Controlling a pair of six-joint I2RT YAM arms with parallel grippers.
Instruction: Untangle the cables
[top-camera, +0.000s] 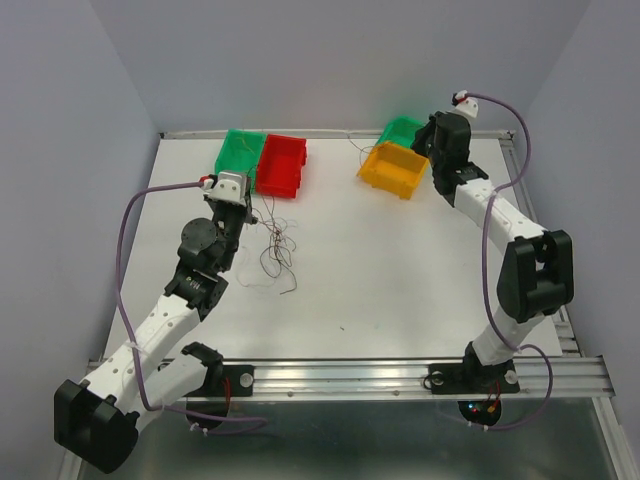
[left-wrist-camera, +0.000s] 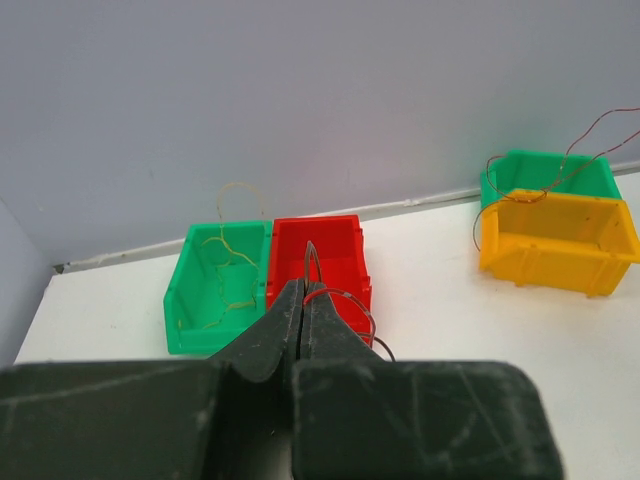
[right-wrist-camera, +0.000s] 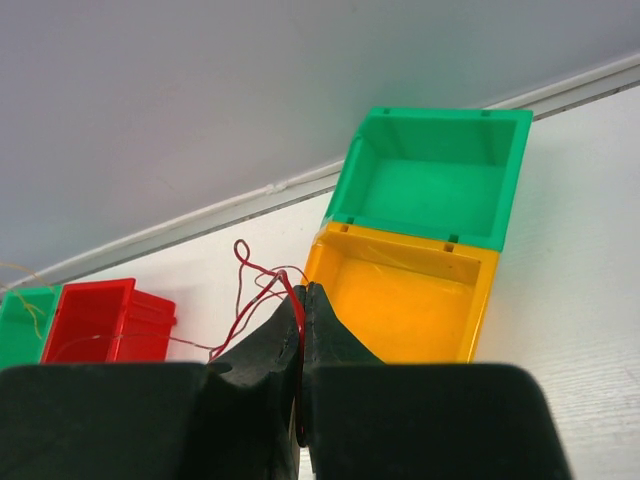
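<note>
While I am steering from afar, left gripper (left-wrist-camera: 305, 290): clamping shut on a brown strand (left-wrist-camera: 310, 248)
Right gripper (right-wrist-camera: 302, 298): closing tight on a red strand (right-wrist-camera: 270, 272)
Handling: I am judging them featherlight, springy, snag-prone; taking free ends, pulling gently
Cables (top-camera: 278, 245): lying tangled on the table (top-camera: 400, 260) beside the left gripper, hair-thin, curly
Far bins: yellowish strand (left-wrist-camera: 232, 262) curling inside the green bin (left-wrist-camera: 180, 300)

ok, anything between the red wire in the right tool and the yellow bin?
Nothing visible. The right tool, shut on the red wire, sits right beside the yellow bin with no object between them. The wire's loose end trails left toward the red bin.
</note>
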